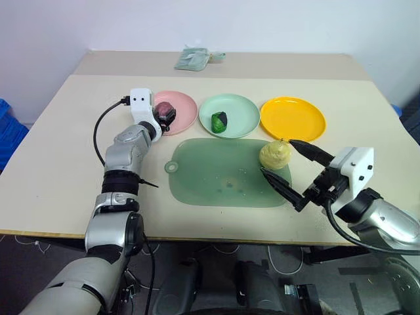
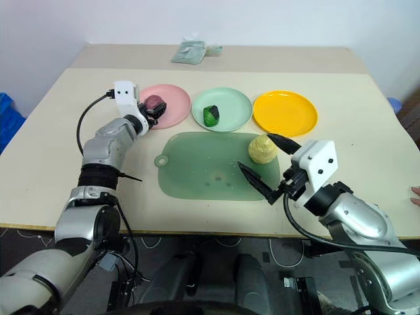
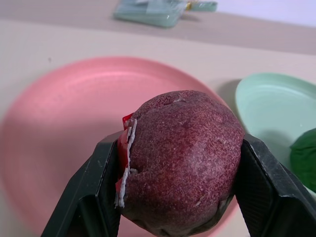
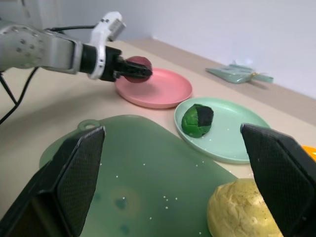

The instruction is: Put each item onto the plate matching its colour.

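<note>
The left gripper is clamping a grainy, rounded maroon item above the pink plate. A dark green item with a black patch is sitting on the mint plate. The orange-yellow plate is lying bare. A knobbly pale yellow item is resting on the green mat, beside the right gripper, whose fingers are spreading wide, gripping nothing.

Hidden and cropped parts across our views

In the left wrist view the maroon item covers the near part of the pink plate, and we lose the mint green plate and the dark green item at the picture's edge. In the right wrist view the pale yellow item is cut off below. We cannot identify the small greenish bundle at the table's far edge.
</note>
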